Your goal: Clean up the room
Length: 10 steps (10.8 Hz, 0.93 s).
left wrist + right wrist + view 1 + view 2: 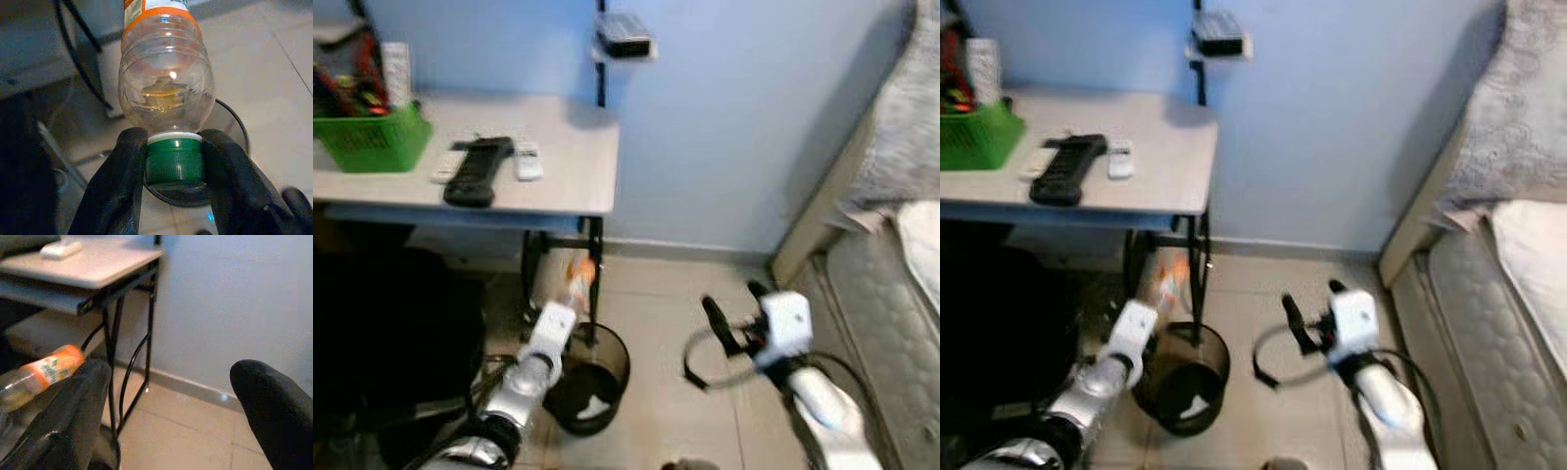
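Green cap (175, 164) pinched tight in my left gripper (174, 169), the bottle (166, 73) above the bin (590, 382) by the desk (563, 162). My right gripper (732, 315) hangs spread, holding nothing.

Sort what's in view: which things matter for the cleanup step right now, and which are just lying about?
In play:
- bottle, gripped at its green cap by the left claw
- bin, below the bottle
- right claw, open and empty over the floor

Lying about:
- desk
- green basket
- remotes
- bed
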Available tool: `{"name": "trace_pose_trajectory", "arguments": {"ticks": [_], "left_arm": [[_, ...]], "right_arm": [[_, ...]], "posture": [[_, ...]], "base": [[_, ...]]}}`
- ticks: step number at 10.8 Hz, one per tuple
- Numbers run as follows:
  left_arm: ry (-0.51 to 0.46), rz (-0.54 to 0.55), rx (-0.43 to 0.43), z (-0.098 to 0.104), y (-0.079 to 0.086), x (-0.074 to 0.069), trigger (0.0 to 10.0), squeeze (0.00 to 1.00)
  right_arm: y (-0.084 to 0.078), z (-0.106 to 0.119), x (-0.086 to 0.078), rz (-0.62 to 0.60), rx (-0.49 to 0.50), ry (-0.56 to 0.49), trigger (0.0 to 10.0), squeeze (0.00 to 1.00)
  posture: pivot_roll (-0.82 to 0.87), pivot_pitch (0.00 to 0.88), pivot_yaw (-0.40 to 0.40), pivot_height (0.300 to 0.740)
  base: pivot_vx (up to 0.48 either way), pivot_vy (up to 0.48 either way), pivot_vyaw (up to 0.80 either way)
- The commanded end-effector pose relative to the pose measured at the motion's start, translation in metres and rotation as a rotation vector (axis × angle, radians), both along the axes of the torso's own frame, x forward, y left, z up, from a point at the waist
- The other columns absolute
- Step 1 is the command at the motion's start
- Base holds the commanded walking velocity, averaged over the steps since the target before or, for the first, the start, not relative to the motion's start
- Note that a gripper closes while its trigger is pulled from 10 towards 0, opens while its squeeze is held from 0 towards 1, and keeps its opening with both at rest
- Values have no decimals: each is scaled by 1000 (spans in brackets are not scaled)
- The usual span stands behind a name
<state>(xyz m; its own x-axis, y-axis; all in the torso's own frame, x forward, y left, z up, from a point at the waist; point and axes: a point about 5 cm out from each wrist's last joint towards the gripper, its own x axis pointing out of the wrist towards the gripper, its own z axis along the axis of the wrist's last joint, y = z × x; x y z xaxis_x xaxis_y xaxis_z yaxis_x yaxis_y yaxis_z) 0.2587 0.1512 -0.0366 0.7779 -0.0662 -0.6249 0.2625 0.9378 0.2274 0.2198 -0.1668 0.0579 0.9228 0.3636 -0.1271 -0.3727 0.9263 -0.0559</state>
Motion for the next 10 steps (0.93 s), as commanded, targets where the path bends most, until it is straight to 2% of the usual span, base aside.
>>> {"name": "trace_pose_trajectory", "arguments": {"ticks": [1,3,5,7,10], "left_arm": [[11,16,6,-1,-2,0,10000,0],[48,14,34,-8,-2,-7,10000,0],[94,57,65,-14,10,-15,10000,0],[133,90,66,-20,15,-23,10000,0],[184,91,64,-28,11,-35,10000,0]], "right_arm": [[11,5,-5,80,-13,7,10000,0],[23,12,-12,135,27,18,10000,0],[38,8,-19,211,45,78,10000,0],[38,6,-27,235,31,123,10000,0],[40,7,-33,287,12,153,10000,0]], "posture": [[-307,116,-16,740],[-320,135,-18,740],[-309,152,-21,740],[-310,174,-34,740],[-323,176,-42,740]], "base": [[0,0,0],[0,0,0],[0,0,0],[0,0,0],[0,0,0]]}}
